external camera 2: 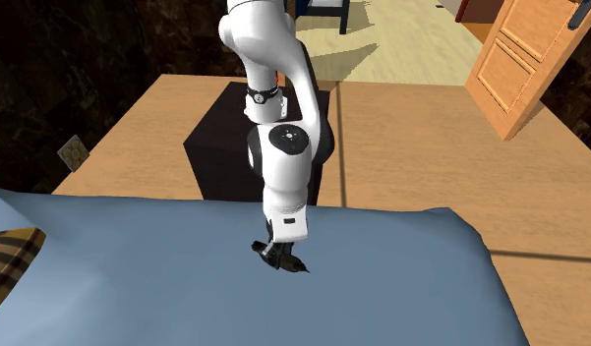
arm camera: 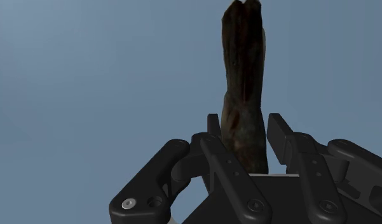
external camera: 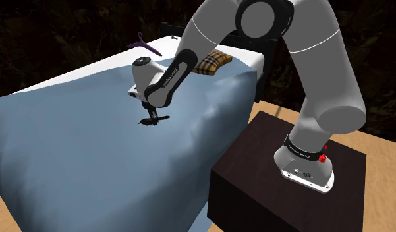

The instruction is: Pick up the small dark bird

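Black gripper (arm camera: 245, 124) fingers pinch the small dark bird (arm camera: 243, 70) btwn them, its long body sticking out past the tips. Bird & gripper sit over the blue bed (external camera: 71, 151), approx mid-bed, nearer the edge facing the stand (external camera: 282, 191). Bird looks just above the sheet, maybe touching; hard to tell. Plaid pillow (external camera: 213, 62) & purple hanger (external camera: 143, 45) lie well apart from it, toward the bed's far end.
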